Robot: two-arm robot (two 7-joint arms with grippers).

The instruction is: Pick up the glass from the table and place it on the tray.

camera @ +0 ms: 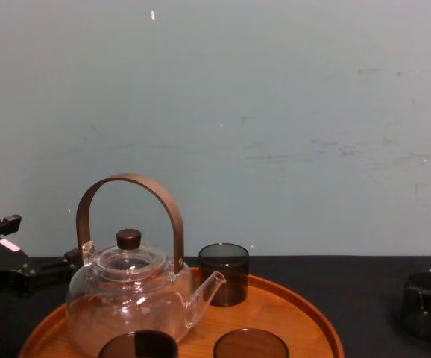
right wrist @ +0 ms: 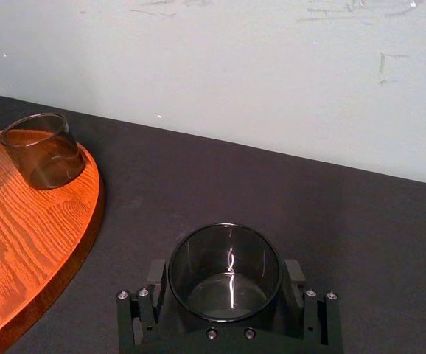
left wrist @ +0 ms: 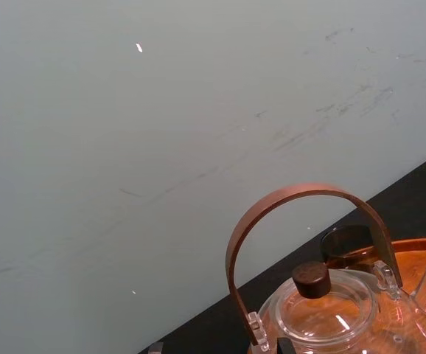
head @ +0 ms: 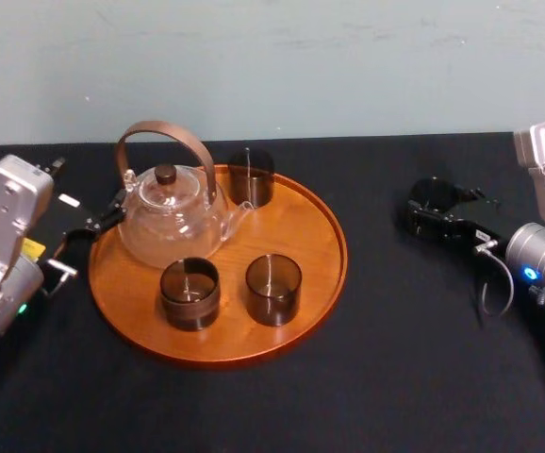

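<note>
Right gripper (right wrist: 225, 279) is open around the smoky dark cylindrical glass (right wrist: 224, 258), fingers at its sides, not gripping; glass is standing on the matte black table (right wrist: 287, 184), right of the round orange-brown wooden tray (right wrist: 29, 221). Left gripper (head: 96, 225) is idling beside the tray's left rim.

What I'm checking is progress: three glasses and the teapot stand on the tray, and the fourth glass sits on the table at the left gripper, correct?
No: the head view shows the fourth glass at the right gripper, not the left. Three glasses and the teapot do stand on the tray.
</note>
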